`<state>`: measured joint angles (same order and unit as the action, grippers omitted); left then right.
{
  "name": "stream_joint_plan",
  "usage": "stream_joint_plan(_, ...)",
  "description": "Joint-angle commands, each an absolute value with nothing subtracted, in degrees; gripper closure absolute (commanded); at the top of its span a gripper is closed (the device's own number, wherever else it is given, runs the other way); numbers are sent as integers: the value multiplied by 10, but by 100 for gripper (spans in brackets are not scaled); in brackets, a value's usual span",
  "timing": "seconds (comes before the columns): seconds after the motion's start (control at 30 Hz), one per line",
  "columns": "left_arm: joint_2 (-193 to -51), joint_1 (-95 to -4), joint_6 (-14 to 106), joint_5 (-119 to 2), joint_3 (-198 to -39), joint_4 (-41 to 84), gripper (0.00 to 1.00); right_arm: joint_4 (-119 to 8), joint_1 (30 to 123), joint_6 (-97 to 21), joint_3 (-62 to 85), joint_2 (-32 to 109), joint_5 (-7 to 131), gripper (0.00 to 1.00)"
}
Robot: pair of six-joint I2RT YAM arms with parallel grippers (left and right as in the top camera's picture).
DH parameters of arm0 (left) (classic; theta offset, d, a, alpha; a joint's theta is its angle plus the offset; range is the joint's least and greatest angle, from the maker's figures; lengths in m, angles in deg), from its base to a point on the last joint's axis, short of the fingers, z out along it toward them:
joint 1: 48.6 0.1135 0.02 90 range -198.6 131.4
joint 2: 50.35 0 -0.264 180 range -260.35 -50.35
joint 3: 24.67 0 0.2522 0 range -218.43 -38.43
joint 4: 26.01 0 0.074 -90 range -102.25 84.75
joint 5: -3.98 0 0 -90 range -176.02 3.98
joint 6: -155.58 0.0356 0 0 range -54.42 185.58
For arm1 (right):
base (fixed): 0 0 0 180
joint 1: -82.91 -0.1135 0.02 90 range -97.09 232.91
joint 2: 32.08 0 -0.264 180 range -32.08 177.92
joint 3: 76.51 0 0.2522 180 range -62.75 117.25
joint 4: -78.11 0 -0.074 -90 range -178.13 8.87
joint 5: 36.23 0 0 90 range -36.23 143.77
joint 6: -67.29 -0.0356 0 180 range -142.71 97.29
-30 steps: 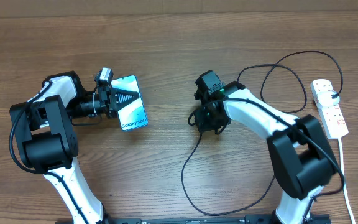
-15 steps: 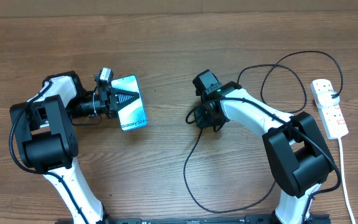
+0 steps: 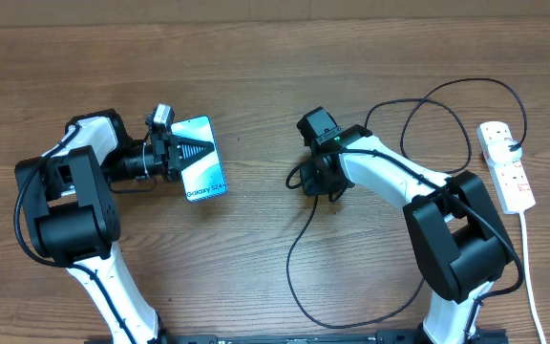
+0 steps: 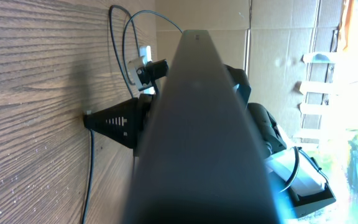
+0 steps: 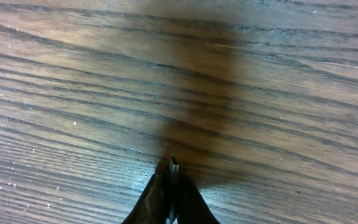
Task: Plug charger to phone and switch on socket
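Note:
The phone (image 3: 201, 161), its light-blue screen lit, is held up tilted at the left with my left gripper (image 3: 181, 153) shut on its left edge. In the left wrist view the phone (image 4: 197, 137) is a dark slab seen edge-on that hides the fingers. The charger (image 3: 294, 258) is a thin black cable looping across the table's right half. Its small metal connector tip (image 5: 173, 165) sticks out between the fingers of my right gripper (image 5: 171, 186), which is shut on it just above the wood. That right gripper (image 3: 311, 182) is mid-table, well right of the phone. The socket (image 3: 507, 167) lies at the far right.
The socket's white cord (image 3: 533, 277) runs down the right edge toward the front. A loop of the black cable (image 3: 437, 105) lies between my right arm and the socket. A cardboard wall (image 4: 278, 37) stands behind the table.
My right gripper shifted slightly back, and the cable below it swung with it. The left gripper and the phone have stayed put.

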<state>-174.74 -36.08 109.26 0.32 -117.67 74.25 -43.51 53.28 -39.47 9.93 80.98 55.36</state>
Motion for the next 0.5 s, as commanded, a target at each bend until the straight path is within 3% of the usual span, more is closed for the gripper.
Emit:
stream_joint_plan(0.0, -1733, -359, 1103, 19, -1189, 743, 96, -431, 534, -402, 89, 831, 565, 95)
stream_joint_plan(0.27, -1733, -359, 1103, 20, -1189, 743, 96, -424, 550, -405, 89, 831, 593, 79)
stream_joint_plan(0.47, -1733, -359, 1103, 20, -1189, 743, 96, -423, 564, -406, 89, 831, 617, 79)
